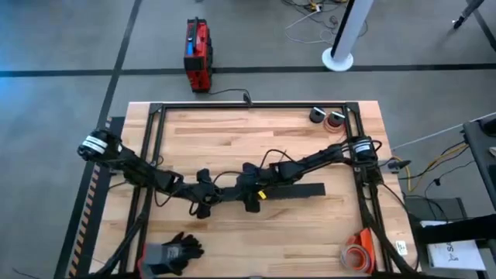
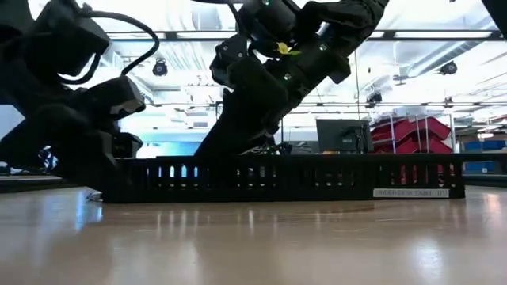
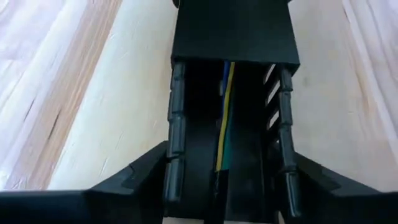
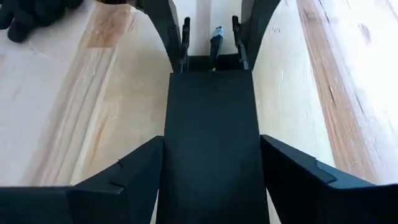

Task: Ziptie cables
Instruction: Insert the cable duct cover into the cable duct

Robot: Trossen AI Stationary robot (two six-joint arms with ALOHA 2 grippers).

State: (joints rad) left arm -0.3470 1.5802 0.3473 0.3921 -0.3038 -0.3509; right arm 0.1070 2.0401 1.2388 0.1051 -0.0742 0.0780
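A long black slotted strip [image 1: 298, 191] lies flat on the wooden table, running left to right; the low view shows its toothed side [image 2: 277, 178]. The cables [image 3: 224, 124], thin yellow, green and blue wires, lie inside its open channel. Beyond them a black cover [image 3: 233, 31] closes the channel. My left gripper [image 1: 204, 198] is at the strip's left end, with the channel and cables between its fingers. My right gripper [image 1: 249, 194] is just to the right, astride the covered part [image 4: 211, 143]. In the right wrist view a wire end [image 4: 216, 36] shows between the left gripper's fingers. My left gripper has its two ribbed fingers [image 3: 174, 124] against the outer side walls [image 3: 272, 118] of the strip's open left end, lying along the strip. The strip rests on the table, with the cables loose in the channel between the fingers. My right gripper holds the covered part of the strip [image 4: 211, 124] between its two fingers [image 4: 149, 168], which lie along the strip and point toward the table's left. The strip stays flat on the table.
A black metal frame [image 1: 248, 106] borders the table. Black gloves [image 1: 180, 249] lie near the front left, an orange roll [image 1: 358, 256] near the front right, and two small round things [image 1: 327, 117] at the far right. Bare wood lies in front of the strip.
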